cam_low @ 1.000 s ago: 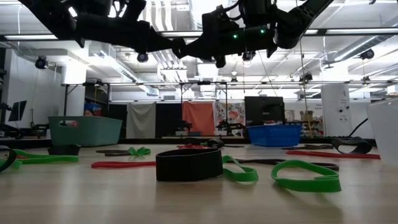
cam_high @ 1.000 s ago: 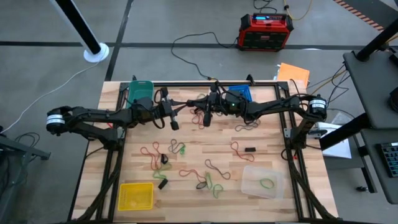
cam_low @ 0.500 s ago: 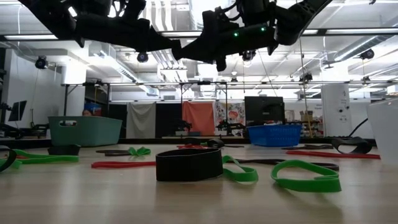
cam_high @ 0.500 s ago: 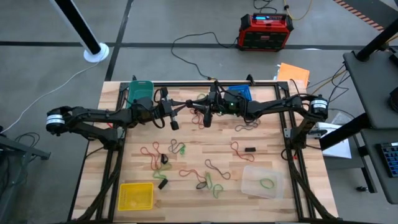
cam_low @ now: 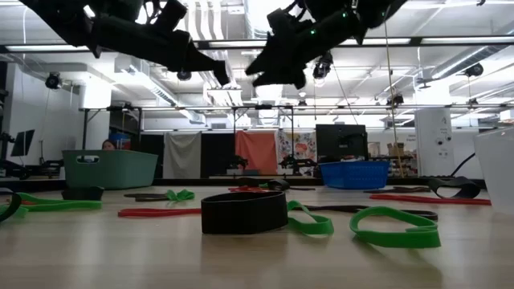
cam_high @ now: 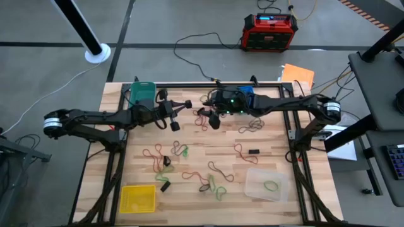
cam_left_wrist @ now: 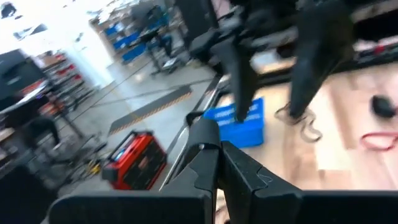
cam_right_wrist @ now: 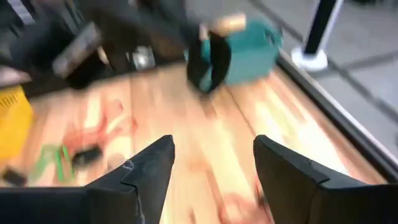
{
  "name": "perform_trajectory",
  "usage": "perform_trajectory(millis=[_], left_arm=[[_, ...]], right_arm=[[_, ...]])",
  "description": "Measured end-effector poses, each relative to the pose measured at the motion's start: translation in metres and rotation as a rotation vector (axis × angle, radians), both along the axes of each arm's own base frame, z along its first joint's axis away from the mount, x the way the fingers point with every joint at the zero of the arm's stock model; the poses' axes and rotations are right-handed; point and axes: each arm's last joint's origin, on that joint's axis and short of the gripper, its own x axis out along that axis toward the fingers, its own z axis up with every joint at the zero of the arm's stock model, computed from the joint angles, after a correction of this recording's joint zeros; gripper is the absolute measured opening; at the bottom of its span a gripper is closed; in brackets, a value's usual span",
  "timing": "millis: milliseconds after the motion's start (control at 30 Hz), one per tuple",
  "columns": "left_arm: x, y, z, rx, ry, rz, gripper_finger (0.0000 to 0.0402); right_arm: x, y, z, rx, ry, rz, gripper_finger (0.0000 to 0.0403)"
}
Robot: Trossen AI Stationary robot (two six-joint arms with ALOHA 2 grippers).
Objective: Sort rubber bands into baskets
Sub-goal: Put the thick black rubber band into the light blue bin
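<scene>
My left gripper (cam_high: 186, 103) is shut high above the table's far middle, between the teal basket (cam_high: 142, 91) and the blue basket (cam_high: 243, 93). A wide black rubber band (cam_right_wrist: 208, 62) hangs at its tips. My right gripper (cam_high: 204, 114) stands open just to its right, fingers apart with nothing between them (cam_right_wrist: 214, 162). Red, green and black rubber bands (cam_high: 183, 151) lie flat on the wood. The yellow basket (cam_high: 137, 198) sits near left. The clear basket (cam_high: 266, 184) sits near right with a green band in it. My left gripper holds the black rubber band by its upper part (cam_right_wrist: 211, 38), as the right wrist view shows. The band hangs below the shut fingers as an open loop, lifted clear of the table. Blur hides the exact place of contact.
A red-and-black box (cam_high: 269, 31) stands on the floor beyond the far edge, and an orange sheet (cam_high: 297, 74) lies at the far right corner. A dark frame runs along the table's edges. In the low view a black band (cam_low: 243, 213) and green bands (cam_low: 393, 227) lie close by.
My right gripper has opened. The two grippers stood tip to tip a second ago and have come apart. My left gripper has drawn slightly toward the table's left edge and stayed shut, while my right has pulled back toward the right.
</scene>
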Motion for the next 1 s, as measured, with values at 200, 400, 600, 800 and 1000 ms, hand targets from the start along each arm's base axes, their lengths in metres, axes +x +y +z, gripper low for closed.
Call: perform_trajectory(millis=[200,400,600,800,1000], left_arm=[[-0.016,0.0,0.004,-0.015,0.053,0.152,0.0],[-0.036,0.007,0.016,-0.04,0.152,0.399,0.0],[-0.049,0.033,0.039,-0.193,0.258,0.468,0.0],[-0.07,0.074,0.034,-0.47,0.518,0.687,0.0],[-0.082,0.105,0.014,-0.665,0.75,0.872,0.0]], right_arm=[[-0.012,0.003,0.004,0.065,0.213,-0.024,0.023],[-0.022,0.005,-0.002,0.128,0.36,-0.044,0.0231],[-0.021,0.005,-0.009,0.126,0.359,-0.043,0.0231],[-0.016,0.004,-0.009,0.113,0.32,-0.034,0.0231],[-0.015,0.004,-0.009,0.095,0.306,-0.022,0.0231]])
